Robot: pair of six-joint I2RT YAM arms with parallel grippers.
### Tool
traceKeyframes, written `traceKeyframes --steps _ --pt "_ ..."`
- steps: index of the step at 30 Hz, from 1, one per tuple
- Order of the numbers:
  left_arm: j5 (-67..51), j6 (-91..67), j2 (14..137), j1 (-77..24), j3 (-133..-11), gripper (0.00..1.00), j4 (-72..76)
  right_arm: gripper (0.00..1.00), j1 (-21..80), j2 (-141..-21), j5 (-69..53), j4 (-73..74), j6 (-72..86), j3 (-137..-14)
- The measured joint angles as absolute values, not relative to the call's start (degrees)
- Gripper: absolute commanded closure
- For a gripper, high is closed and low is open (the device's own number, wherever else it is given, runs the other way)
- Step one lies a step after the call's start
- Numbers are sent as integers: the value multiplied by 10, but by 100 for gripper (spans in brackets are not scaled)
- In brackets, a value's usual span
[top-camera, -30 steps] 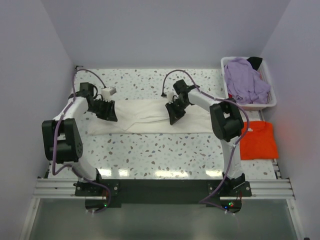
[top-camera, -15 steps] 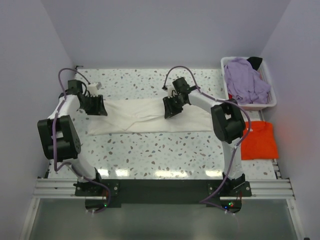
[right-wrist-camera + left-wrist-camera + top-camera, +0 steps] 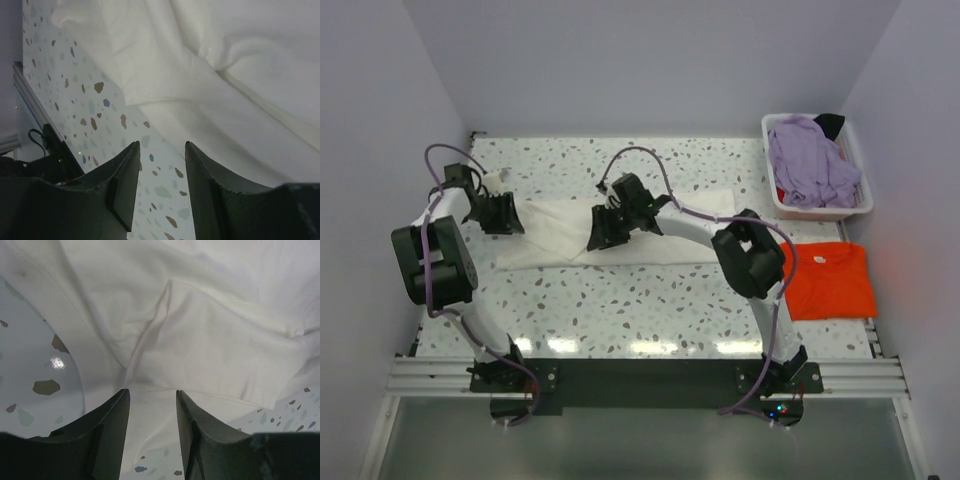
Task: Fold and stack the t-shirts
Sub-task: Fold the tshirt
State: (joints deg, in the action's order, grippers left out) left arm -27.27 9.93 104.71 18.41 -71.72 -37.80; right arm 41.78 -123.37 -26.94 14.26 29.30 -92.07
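Cream-white shirt lies in long folded strip across table. Left gripper spread over its left end; right gripper spread at near edge, nothing pinched. Orange-red shirt flat at right, lavender shirt in far-right basket.

Overhead: the left gripper covers the left end of the cream-white shirt. The right gripper hides part of its middle. The right arm overlaps the left edge of the orange-red shirt. There's a dark thing behind the lavender shirt in the basket, mostly buried; I can't identify it. Wrist views: the cream cloth runs off frame, and the fingers are cut off at the bottom edge.
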Motion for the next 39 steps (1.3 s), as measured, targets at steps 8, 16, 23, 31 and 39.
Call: traceKeyframes --steps 8,16,23,31,39 --pt "-273 101 1087 184 -746 54 -366 54 473 -1286 -241 106 402 -938" --pt "-273 101 1106 183 -749 54 -363 54 503 -1302 -213 85 472 -961" --pt "-273 109 1106 183 -749 54 -362 56 501 -1335 -202 76 522 -981" --pt "-273 116 1105 183 -749 54 -361 59 494 -1348 -216 43 595 -979" --pt "-273 116 1099 183 -749 54 -362 63 477 -1350 -263 -36 710 -929"
